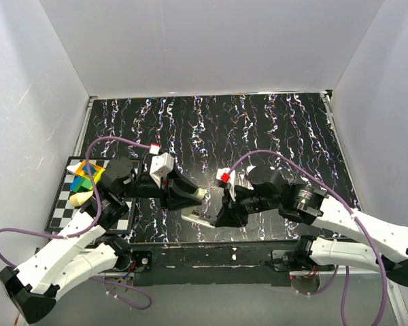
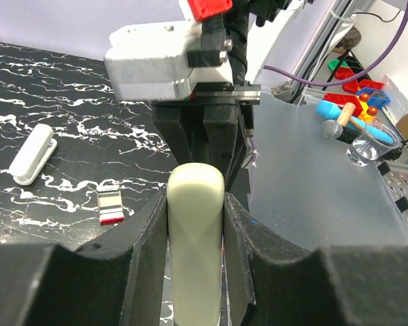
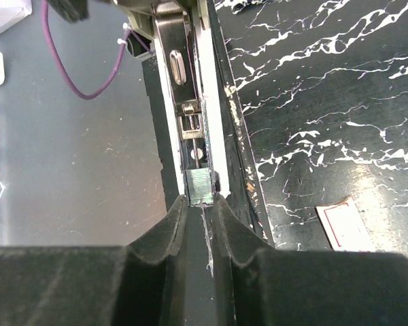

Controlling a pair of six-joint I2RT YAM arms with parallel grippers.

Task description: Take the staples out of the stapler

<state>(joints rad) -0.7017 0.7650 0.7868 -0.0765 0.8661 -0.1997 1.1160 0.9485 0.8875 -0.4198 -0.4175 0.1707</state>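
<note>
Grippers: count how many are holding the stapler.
2. The left gripper is shut on the stapler at its cream upper part. The right gripper clamps its open metal track, with staples just ahead of it.

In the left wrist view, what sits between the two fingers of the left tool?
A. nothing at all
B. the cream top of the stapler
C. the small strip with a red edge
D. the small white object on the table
B: the left tool has both fingers pressed against the cream top of the stapler, while the small white object and the small strip with a red edge lie apart on the table.
</note>
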